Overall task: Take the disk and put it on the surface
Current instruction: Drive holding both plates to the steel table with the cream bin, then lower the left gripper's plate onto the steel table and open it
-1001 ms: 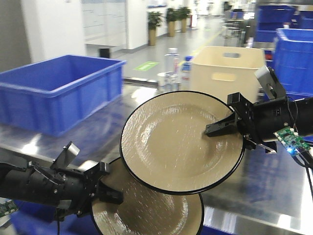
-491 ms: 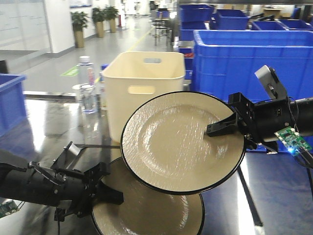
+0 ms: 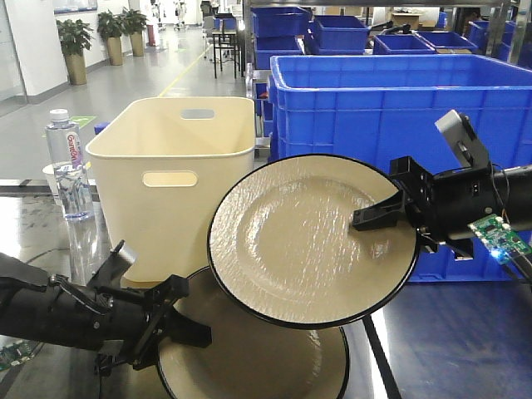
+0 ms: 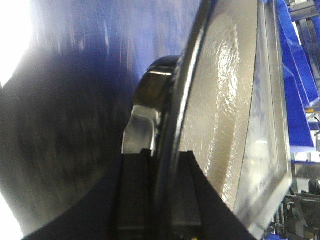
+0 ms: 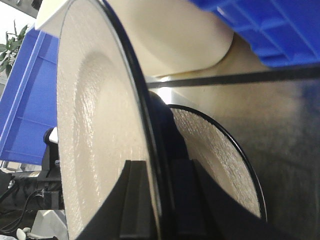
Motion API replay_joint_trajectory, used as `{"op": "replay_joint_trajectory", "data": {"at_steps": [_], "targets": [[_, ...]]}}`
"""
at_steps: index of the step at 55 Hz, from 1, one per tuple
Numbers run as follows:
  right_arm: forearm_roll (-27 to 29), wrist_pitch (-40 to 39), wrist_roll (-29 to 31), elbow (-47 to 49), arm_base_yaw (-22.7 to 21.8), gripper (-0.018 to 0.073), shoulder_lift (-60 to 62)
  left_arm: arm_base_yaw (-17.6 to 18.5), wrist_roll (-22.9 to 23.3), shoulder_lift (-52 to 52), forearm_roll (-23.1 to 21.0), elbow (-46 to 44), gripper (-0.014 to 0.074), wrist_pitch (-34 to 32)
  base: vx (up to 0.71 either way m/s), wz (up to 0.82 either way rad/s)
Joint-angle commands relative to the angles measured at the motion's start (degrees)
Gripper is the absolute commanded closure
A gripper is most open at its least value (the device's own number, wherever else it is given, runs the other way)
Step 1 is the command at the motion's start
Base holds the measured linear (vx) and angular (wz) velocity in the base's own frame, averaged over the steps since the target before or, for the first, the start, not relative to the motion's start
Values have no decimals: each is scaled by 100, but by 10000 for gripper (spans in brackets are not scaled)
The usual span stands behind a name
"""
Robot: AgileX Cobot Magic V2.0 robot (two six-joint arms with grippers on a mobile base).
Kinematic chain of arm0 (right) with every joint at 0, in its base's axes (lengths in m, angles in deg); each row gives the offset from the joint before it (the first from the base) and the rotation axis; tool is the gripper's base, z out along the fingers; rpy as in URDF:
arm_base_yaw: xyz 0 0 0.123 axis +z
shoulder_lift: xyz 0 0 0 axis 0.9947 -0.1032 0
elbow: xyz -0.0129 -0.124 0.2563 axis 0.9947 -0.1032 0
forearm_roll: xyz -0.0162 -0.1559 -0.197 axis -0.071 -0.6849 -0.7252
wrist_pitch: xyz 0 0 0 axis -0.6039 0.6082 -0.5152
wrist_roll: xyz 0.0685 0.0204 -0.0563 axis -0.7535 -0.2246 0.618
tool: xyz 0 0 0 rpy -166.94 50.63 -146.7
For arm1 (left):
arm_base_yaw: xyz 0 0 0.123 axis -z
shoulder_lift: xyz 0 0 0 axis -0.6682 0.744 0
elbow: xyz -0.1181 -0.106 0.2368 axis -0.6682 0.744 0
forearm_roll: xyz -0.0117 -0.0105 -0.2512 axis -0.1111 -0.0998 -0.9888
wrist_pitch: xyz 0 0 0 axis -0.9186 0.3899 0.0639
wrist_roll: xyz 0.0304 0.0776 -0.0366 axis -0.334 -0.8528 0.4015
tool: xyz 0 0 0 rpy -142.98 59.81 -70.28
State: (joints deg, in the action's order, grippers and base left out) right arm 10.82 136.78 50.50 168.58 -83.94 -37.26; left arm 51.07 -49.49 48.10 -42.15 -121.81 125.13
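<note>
1. In the front-facing view, a round tan upper disk [image 3: 312,241] with a thin black rim fills the centre. It is held up in the air, and its hollow face is tilted toward the camera.
2. The right gripper [image 3: 378,218] comes in from 3 o'clock. It is closed on the upper disk's rim, with one black finger lying across the face.
3. The right wrist view shows the same upper disk [image 5: 95,130] edge-on. Its rim is pinched between the two fingers of the right gripper [image 5: 157,200].
4. A second, matching lower disk [image 3: 258,353] sits at 6 o'clock in the front view, and the upper disk covers its top edge.
5. The left gripper [image 3: 187,332] reaches in from 8 o'clock and is clamped on the lower disk's rim at about 9 o'clock.
6. The left wrist view shows the lower disk [image 4: 225,100] edge-on. Its black rim runs down between the fingers of the left gripper [image 4: 161,200].
7. The surface [image 3: 449,332] is glossy, dark and reflective, and a black tape line [image 3: 378,357] crosses it at 5 o'clock.
8. The lower disk is low over the surface. Whether it touches the surface cannot be told.
9. A cream plastic bin [image 3: 170,183] with a handle slot stands on the surface at 10 o'clock, behind both disks.
10. A clear water bottle [image 3: 62,162] stands at 9 o'clock, just left of the bin.
11. A large blue crate [image 3: 366,108] fills 1 o'clock behind the upper disk, and more blue crates are stacked beyond it.
</note>
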Motion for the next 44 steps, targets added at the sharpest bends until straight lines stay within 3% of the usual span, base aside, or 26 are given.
{"op": "replay_joint_trajectory", "data": {"at_steps": [1, 44], "targets": [[703, -144, -9, 225, -14, 567, 302, 15, 58, -298, -625, -180, 601, 81, 13, 6], [702, -144, -9, 225, -14, 567, 302, 15, 58, -298, -625, -180, 601, 75, 4, 2]]}}
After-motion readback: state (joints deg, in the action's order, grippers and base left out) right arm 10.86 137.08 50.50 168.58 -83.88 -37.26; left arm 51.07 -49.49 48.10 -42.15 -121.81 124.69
